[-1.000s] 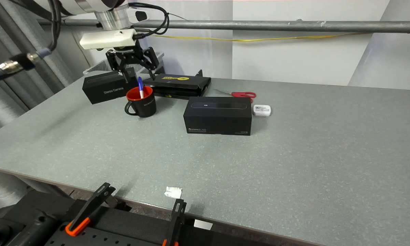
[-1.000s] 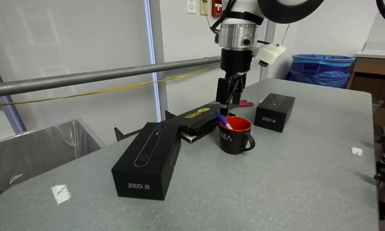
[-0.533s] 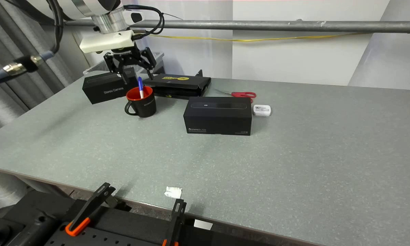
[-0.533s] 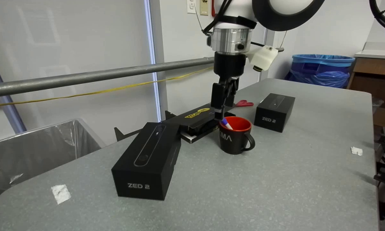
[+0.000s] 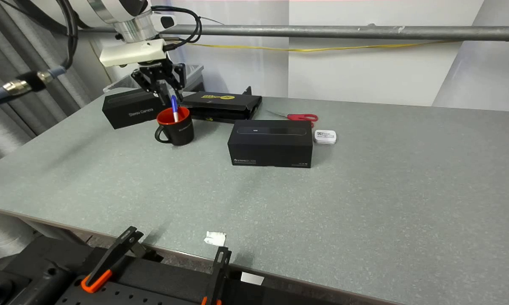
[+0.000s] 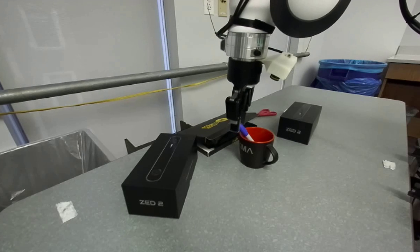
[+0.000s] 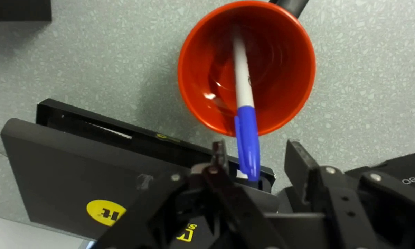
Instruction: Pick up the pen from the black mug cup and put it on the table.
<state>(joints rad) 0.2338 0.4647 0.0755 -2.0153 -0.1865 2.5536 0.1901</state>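
The pen [image 7: 245,103] leans in the black mug [image 6: 257,152], its capped end between the parted fingers of the pincer [image 7: 256,152]. An off-centre squeeze (the pen looks nearer one finger) could drag it sideways and tip the mug.

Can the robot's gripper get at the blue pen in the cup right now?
Probably yes. In the wrist view the gripper is open, and the pen sticks up out of the black mug, its blue cap showing between the fingers. Nothing seems to be in the way.
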